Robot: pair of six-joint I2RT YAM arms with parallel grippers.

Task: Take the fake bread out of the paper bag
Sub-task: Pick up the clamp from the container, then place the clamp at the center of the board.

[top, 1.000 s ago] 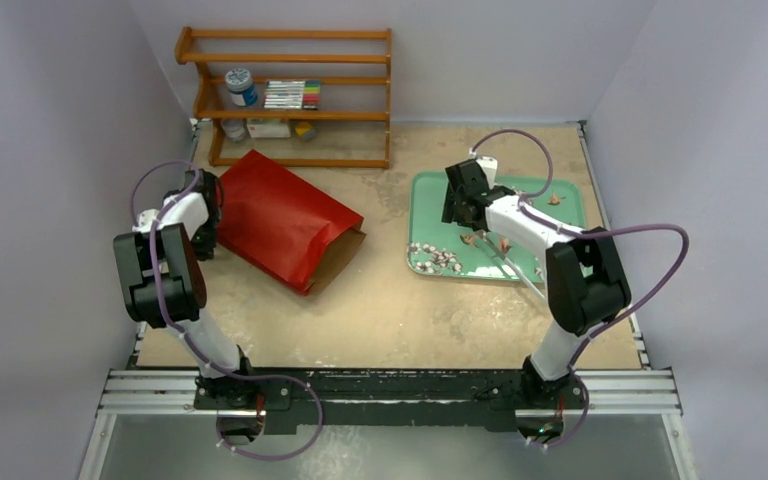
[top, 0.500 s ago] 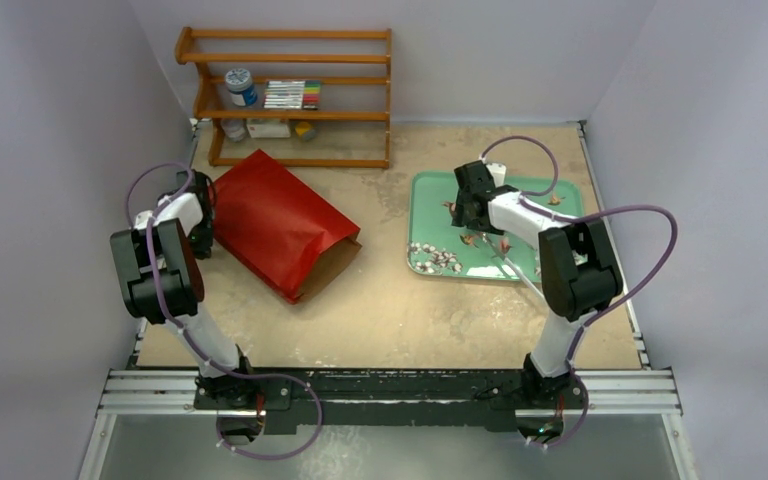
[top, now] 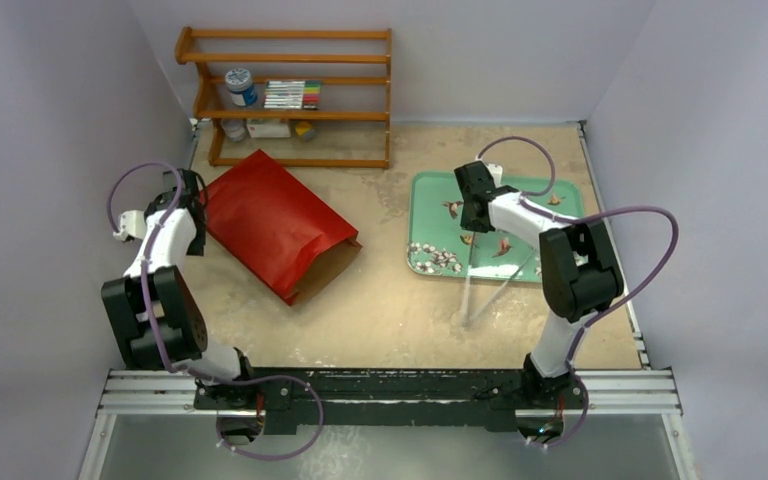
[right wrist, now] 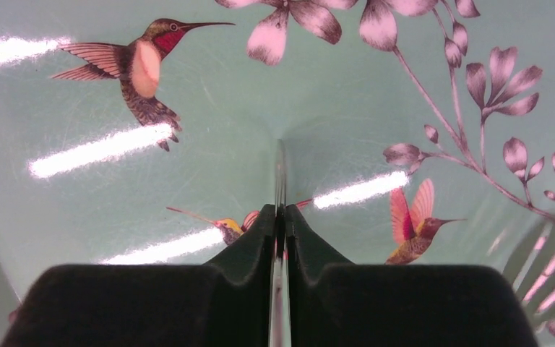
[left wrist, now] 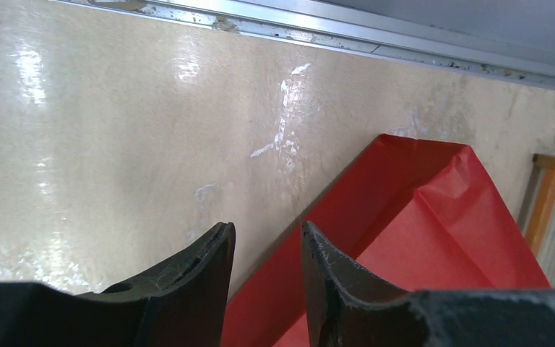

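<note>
— Where's the bread?
— Unseen. The bag (top: 275,215) lies ten-to-four, mouth at four o'clock; nearer left jaws, slightly apart, sit at its closed end; right jaws pinch tongs (right wrist: 280,173) over tray (top: 430,215).

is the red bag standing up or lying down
Lying down. The paper bag rests flat on the table, its brown-lined mouth at the end nearer the table's middle.
</note>
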